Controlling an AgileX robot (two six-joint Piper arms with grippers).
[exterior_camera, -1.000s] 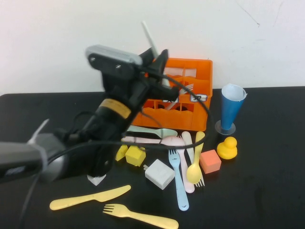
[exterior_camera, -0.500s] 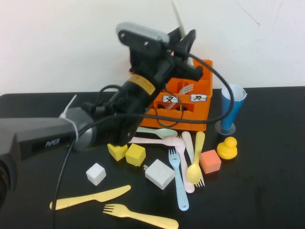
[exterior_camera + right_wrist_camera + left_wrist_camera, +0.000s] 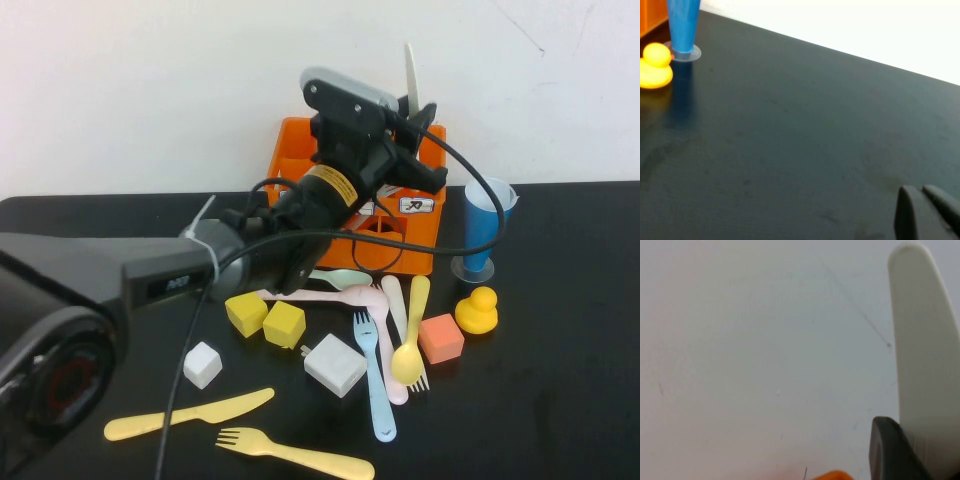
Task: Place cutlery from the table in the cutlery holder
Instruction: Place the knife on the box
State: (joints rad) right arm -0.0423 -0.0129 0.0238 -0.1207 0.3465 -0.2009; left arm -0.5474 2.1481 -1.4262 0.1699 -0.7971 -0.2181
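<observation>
High view — left claw (image 3: 420,112) grips one white knife (image 3: 411,72); right claw (image 3: 927,212) closed.

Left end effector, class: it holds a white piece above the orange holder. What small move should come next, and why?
Probably lower it. The left end effector grips the white piece upright above the cutlery holder, not yet inside a compartment. The right end effector sits low over the table.

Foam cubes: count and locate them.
4 visible: two yellow side by side, small white front-left, orange beside the duck. Left gripper above the crate, right gripper over bare table.
</observation>
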